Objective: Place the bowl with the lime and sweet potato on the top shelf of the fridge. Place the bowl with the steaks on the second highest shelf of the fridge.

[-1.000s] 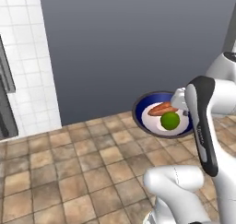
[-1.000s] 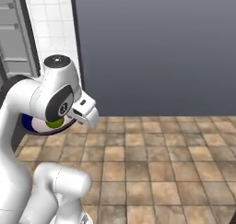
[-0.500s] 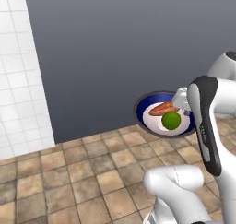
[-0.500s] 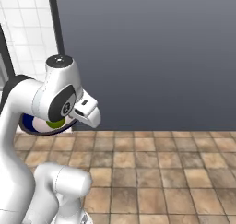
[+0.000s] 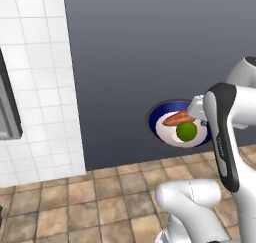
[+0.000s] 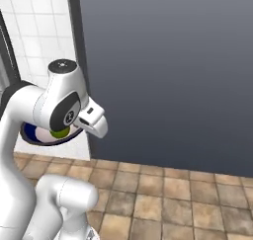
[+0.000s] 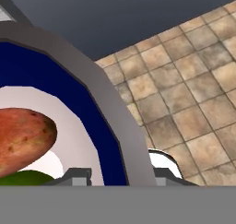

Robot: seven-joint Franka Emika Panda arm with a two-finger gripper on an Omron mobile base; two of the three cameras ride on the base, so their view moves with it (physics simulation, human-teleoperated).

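Fridge (image 5: 150, 62): grey, at the left edge of the view, beyond a white tiled wall (image 5: 40, 87) and above a brown tiled floor (image 5: 100, 197). Bowl (image 5: 159, 118): dark blue inside with a white centre and a grey rim, carried in the air in front of the grey wall, clear of the floor. Pincer (image 7: 117, 174): narrowly set, its tips astride the bowl's rim, one inside and one outside, holding the bowl. Sweet potato (image 5: 178, 118): orange-red, lying in the bowl's white centre. Lime (image 5: 187, 131): bright green, just beside the sweet potato in the same bowl.
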